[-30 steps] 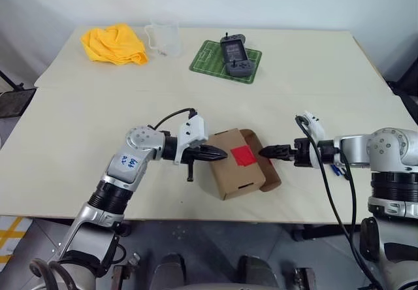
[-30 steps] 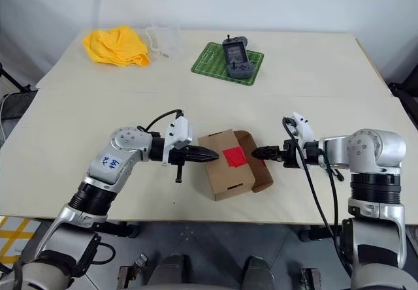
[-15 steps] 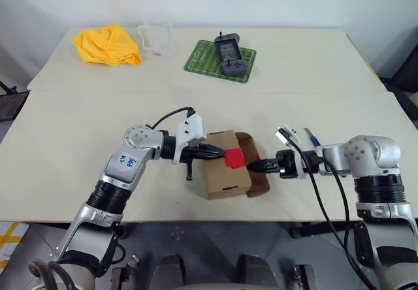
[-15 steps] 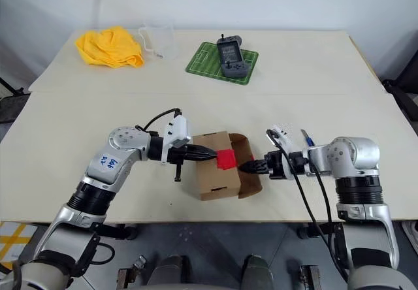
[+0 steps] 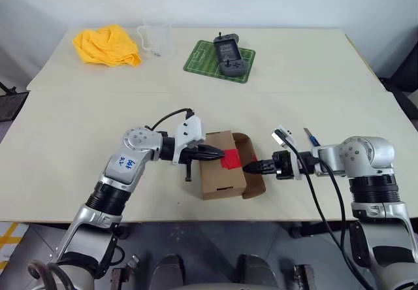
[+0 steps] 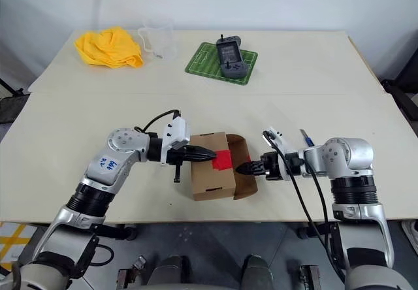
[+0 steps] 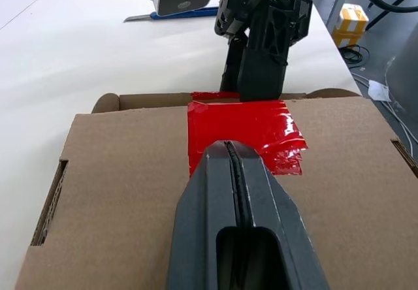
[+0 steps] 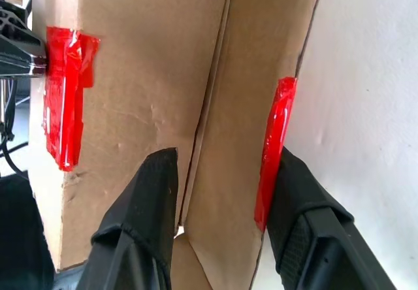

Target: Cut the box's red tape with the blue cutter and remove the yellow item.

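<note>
The brown box (image 5: 219, 179) lies near the table's front edge, one flap (image 5: 256, 172) folded out to the right. The red tape (image 7: 241, 130) sits on its top face, and a second red strip (image 8: 271, 146) runs along the flap's edge. My left gripper (image 5: 222, 153) is shut, its tip pressing on the box top at the tape. My right gripper (image 8: 227, 151) is part open across the open flap, one finger on each side. The blue cutter (image 5: 310, 136) lies on the table behind my right arm. The yellow item is hidden.
At the far left lies a yellow cloth (image 5: 108, 45), with a clear measuring cup (image 5: 155, 38) beside it. A grey game controller (image 5: 227, 53) rests on a green mat (image 5: 202, 64) at the back. The table's front edge runs just below the box.
My right gripper moved left onto the flap and its fingers narrowed around it. The box slid left under my still left gripper, whose tip now meets the tape.
</note>
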Controlling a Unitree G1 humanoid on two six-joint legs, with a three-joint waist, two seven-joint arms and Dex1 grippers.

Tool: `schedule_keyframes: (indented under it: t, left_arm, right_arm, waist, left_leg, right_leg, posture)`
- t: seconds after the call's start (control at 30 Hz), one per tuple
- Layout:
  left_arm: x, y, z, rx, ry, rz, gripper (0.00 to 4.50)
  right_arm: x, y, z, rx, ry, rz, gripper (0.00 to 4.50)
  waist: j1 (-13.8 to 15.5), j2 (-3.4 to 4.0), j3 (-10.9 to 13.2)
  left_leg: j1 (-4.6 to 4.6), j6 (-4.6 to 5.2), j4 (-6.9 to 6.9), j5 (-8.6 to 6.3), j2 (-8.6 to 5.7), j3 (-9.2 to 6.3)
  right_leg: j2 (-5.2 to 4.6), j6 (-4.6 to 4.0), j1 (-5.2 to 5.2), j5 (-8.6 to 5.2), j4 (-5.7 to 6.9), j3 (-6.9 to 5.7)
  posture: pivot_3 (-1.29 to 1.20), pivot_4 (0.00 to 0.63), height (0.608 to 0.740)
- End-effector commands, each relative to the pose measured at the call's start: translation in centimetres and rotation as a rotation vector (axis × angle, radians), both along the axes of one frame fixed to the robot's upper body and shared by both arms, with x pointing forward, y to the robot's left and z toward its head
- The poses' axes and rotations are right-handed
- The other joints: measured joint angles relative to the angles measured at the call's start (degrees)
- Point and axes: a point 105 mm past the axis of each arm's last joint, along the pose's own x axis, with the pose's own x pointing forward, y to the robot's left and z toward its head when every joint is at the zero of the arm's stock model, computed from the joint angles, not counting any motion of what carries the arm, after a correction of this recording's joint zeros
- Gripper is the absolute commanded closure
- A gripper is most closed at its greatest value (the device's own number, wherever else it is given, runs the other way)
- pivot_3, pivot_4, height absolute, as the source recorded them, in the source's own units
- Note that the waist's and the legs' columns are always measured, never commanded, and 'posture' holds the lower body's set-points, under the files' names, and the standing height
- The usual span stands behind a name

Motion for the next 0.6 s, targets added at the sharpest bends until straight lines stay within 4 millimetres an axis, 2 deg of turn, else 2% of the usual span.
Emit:
schedule_keyframes:
  t: [0.03, 0.27, 0.37, 0.5, 0.6]
  left_arm:
    - [-0.3, 1.0, -0.4, 0.055, -0.01, 0.003, 4.5]
    - [-0.8, 2.3, -0.5, 0.114, 0.009, 0.021, 4.5]
    - [-1.0, 2.6, -0.9, 0.126, 0.029, 0.036, 4.5]
    - [-1.0, 2.6, -1.2, 0.129, 0.042, 0.048, 4.5]
    - [-1.0, 2.5, -1.3, 0.118, 0.049, 0.053, 4.5]
  right_arm:
    - [-0.4, 0.1, -1.1, -0.034, 0.024, -0.009, 2.55]
    - [-0.3, 0.1, -1.1, -0.027, 0.01, -0.025, 2.55]
    - [-0.4, 0.4, -1.0, -0.018, 0.002, -0.013, 3.12]
    - [-0.8, 0.7, -0.7, -0.006, -0.004, 0.006, 4.38]
    - [-0.7, 0.6, -0.6, -0.016, -0.016, 0.001, 4.45]
  waist:
    - [-0.1, 0.0, 0.0]
    - [-0.1, 0.02, 0.0]
    - [0.0, 0.02, 0.0]
    - [-0.1, 0.03, 0.0]
    - [0.0, 0.03, 0.0]
  left_leg:
    - [0.01, 0.0, -0.01, 0.0, 0.0, 0.0]
    - [0.05, 0.0, -0.02, 0.0, 0.0, 0.0]
    - [0.05, 0.0, -0.01, 0.0, 0.0, 0.0]
    - [0.05, 0.0, -0.03, 0.0, 0.0, 0.0]
    - [0.06, 0.0, -0.03, 0.0, 0.0, 0.0]
  right_leg:
    - [0.0, 0.0, 0.0, 0.0, 0.0, 0.0]
    - [0.0, 0.0, 0.0, 0.0, 0.03, 0.01]
    - [0.0, 0.0, 0.01, 0.0, 0.04, 0.02]
    - [0.0, 0.0, 0.01, 0.0, 0.03, 0.02]
    - [0.0, 0.0, 0.01, 0.0, 0.05, 0.02]
  posture:
    - [0.0, 0.15, 0.74]
    - [0.0, 0.15, 0.74]
    - [0.0, 0.15, 0.74]
    - [0.0, 0.15, 0.74]
    - [0.0, 0.15, 0.74]
